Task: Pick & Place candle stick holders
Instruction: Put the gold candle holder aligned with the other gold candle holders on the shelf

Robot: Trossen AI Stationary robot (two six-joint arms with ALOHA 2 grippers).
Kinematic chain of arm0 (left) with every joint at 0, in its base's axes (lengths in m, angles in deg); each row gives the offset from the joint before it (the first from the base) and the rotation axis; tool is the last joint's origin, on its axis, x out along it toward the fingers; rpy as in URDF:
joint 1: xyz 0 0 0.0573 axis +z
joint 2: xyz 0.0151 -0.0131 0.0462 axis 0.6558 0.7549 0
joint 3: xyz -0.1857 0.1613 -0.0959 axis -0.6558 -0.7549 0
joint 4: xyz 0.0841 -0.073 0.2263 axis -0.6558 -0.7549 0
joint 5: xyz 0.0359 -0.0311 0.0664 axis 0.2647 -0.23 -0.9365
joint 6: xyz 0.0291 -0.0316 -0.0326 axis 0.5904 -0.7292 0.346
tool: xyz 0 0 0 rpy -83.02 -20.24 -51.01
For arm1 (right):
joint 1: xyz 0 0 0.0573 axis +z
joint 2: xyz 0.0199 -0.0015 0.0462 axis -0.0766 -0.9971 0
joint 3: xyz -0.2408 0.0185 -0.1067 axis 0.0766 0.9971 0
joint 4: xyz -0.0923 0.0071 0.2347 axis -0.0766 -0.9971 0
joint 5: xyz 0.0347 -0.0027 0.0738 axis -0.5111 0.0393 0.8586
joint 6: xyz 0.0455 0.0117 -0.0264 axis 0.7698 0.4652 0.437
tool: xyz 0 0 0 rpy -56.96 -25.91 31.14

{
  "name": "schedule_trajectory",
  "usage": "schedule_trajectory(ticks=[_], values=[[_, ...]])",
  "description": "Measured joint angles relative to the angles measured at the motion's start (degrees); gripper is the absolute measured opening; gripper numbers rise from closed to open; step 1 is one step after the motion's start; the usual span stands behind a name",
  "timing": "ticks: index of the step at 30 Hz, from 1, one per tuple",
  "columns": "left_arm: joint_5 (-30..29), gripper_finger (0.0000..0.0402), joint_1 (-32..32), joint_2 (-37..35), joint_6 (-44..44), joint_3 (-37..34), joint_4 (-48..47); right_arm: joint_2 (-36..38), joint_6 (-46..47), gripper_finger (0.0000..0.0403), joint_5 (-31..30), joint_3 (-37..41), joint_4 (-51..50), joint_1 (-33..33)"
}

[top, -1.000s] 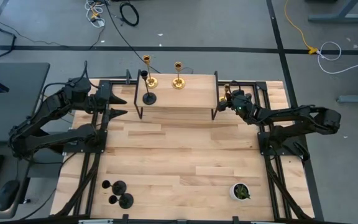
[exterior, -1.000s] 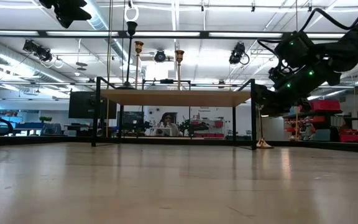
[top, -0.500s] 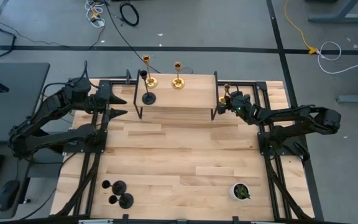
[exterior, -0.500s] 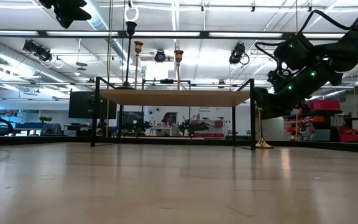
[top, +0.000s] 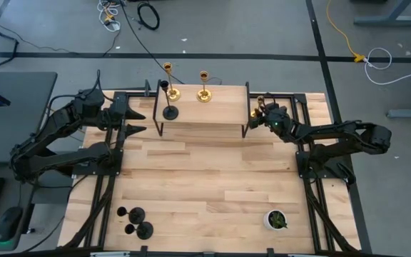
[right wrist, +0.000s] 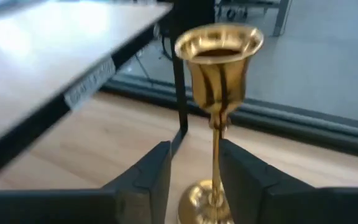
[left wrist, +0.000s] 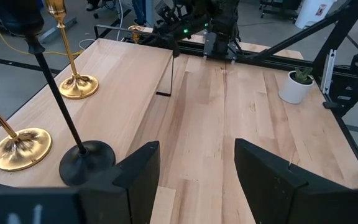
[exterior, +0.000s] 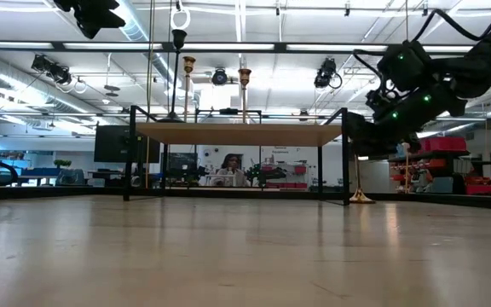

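Observation:
A gold candle stick holder [right wrist: 219, 68] stands upright on its round base [exterior: 361, 198] on the table, just right of the raised shelf [top: 205, 111]. My right gripper [right wrist: 194, 162] is open, one finger on each side of the holder's thin stem. It sits at the far right [top: 262, 114]. Two gold holders [top: 171, 91] [top: 205, 93] and one black holder [top: 170, 111] stand on the shelf. More black holders [top: 135, 221] stand at the near left. My left gripper [left wrist: 194, 168] waits open beside the shelf's left end. My right gripper has its fingers level on both sides of the gold holder's stem [right wrist: 216, 149], below the cup. The stem stands close to one finger [right wrist: 241, 174]; whether it touches I cannot tell. The holder stands upright on its own base.
A small white pot with a green plant [top: 276, 220] stands at the near right. The shelf's black leg [right wrist: 180, 93] rises close behind the gold holder. The middle of the table [top: 205, 178] is bare wood.
My right gripper has shifted slightly beside the gold holder, which stays standing on its base on the table.

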Motion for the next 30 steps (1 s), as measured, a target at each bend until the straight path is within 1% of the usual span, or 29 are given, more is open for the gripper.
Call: schedule_trajectory(ticks=[4,11,17,21,28,30], values=[[0.0,0.0208,0.0,0.0,0.0,0.0,0.0,0.0,-1.3,0.0147,-2.4,0.0,2.7,0.0],[0.0,0.0208,0.0,0.0,0.0,0.0,0.0,0.0,-1.7,0.0148,-4.6,0.0,3.2,-1.1],[0.0,0.0208,0.0,0.0,0.0,0.0,0.0,0.0,-1.1,0.0141,-1.6,0.0,5.1,-2.5],[0.0,0.0208,0.0,0.0,0.1,0.0,0.0,0.0,-1.1,0.011,-1.3,0.0,5.4,-2.6],[0.0,0.0208,0.0,0.0,0.1,0.0,0.1,0.0,-1.1,0.0017,-1.2,0.0,5.4,-2.6],[0.0,0.0208,0.0,0.0,0.1,0.0,0.1,0.0,-1.2,0.0004,-1.2,0.0,5.5,-2.6]])
